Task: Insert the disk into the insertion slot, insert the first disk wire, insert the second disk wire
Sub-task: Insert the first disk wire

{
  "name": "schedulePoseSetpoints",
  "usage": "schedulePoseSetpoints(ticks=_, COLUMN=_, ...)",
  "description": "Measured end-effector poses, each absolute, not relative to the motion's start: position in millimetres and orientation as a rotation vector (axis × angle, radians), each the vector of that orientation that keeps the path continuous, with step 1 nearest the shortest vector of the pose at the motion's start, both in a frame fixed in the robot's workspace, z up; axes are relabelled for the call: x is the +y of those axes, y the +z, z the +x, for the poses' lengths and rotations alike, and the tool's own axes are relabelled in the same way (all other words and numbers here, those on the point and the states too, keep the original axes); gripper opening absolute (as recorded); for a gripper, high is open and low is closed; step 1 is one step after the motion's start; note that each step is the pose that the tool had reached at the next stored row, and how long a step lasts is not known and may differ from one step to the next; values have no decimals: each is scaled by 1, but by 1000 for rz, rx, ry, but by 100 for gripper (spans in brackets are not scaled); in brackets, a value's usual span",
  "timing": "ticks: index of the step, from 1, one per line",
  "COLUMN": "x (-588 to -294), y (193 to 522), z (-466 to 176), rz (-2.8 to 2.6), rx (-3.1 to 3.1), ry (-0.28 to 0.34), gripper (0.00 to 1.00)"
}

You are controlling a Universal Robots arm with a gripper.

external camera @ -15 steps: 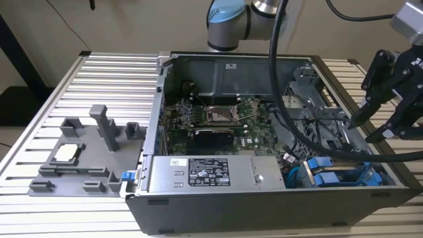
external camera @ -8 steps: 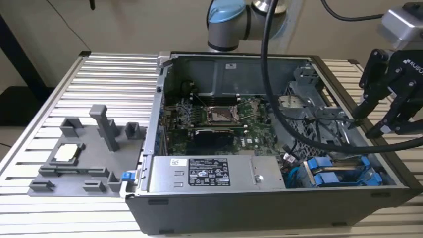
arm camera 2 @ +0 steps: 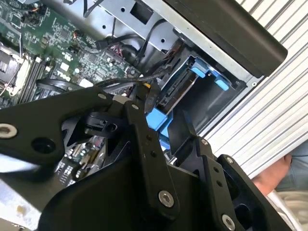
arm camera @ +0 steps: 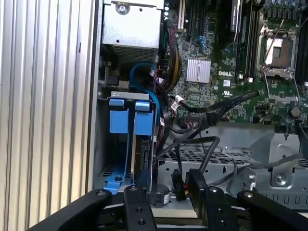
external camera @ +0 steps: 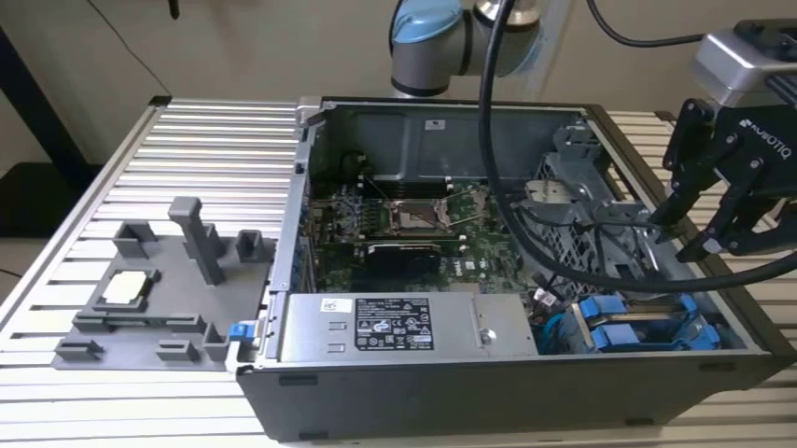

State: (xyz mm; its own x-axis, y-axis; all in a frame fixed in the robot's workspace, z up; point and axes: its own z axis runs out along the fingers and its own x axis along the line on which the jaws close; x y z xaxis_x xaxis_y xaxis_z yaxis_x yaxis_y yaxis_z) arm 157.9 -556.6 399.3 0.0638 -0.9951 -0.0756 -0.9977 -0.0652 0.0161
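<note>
The disk (external camera: 637, 329) sits in its bright blue carrier inside the insertion slot (external camera: 563, 329), the grey bay at the case's front corner on the exterior view's right. In the first wrist view the disk (arm camera: 142, 153) stands edge-on behind its two blue tabs, between the grey walls of the insertion slot (arm camera: 103, 144). My black gripper (external camera: 681, 233) hangs open above the case's side wall, over the perforated drive cage, with nothing held. Its fingers (arm camera: 138, 207) frame the cage, where black disk wires (arm camera: 207, 144) lie loose. I cannot tell whether any wire is plugged into the disk.
A grey power supply box (external camera: 386, 327) with a white sticker lies beside the bay. The motherboard (external camera: 398, 224) fills the case floor. A grey fixture tray (external camera: 149, 299) with posts stands on the slatted table. My arm's thick black cable (external camera: 524, 233) drapes across the case. A hand (arm camera 2: 274, 175) is nearby.
</note>
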Motion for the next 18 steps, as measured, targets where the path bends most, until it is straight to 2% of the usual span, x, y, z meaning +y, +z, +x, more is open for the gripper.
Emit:
schedulePoseSetpoints(ticks=15, x=-557, y=397, z=159, rz=-2332, rx=2031, ry=89, gripper=47)
schedulePoseSetpoints(ticks=17, x=-557, y=397, z=159, rz=-2332, rx=2031, ry=89, gripper=45)
schedulePoseSetpoints(ticks=18, x=-557, y=397, z=159, rz=-2332, rx=2031, ry=89, gripper=38)
